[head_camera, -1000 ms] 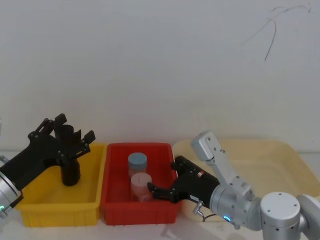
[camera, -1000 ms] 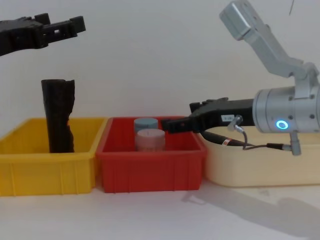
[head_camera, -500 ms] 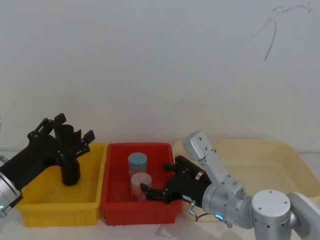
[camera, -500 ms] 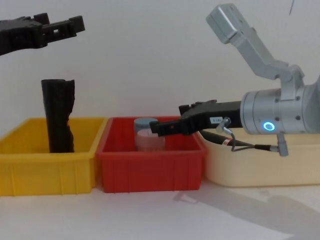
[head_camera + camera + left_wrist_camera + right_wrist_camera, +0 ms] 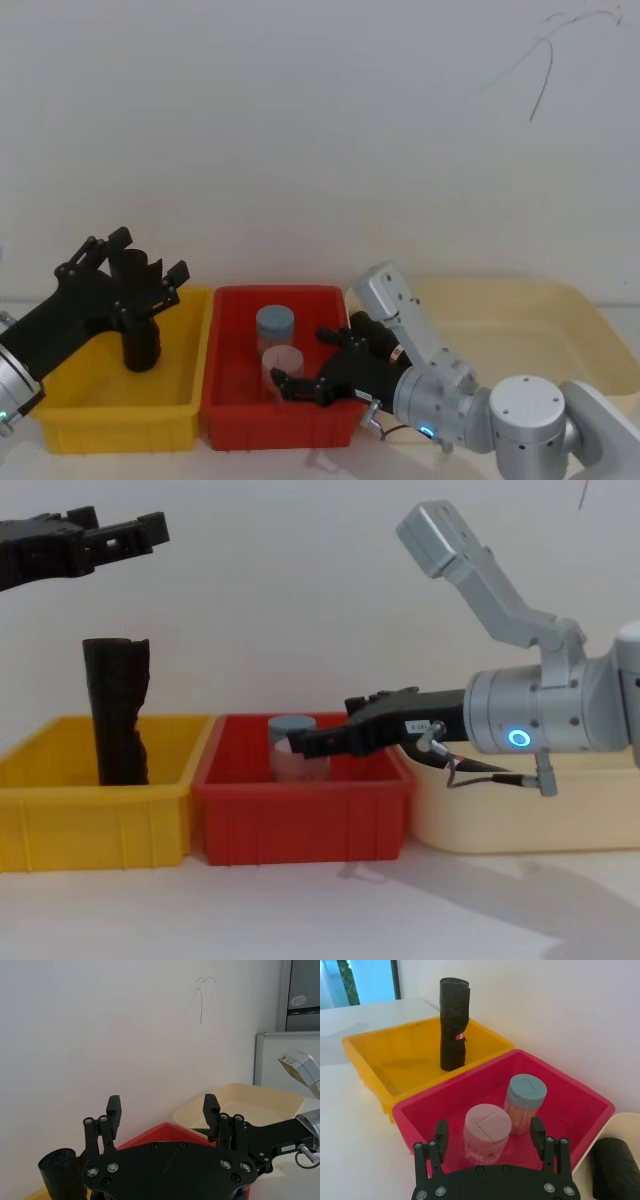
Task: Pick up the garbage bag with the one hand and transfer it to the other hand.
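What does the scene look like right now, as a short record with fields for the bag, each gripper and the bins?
garbage bag: stands upright in the yellow bin, held by nothing
left gripper: open, above the bag, apart from it
right gripper: open, over the red bin, fingers either side of the pink-lidded jar, not closed on it
red bin contents: pink-lidded jar, blue-lidded jar
cream tray: beside the red bin, holds another black roll
transfer: not yet begun
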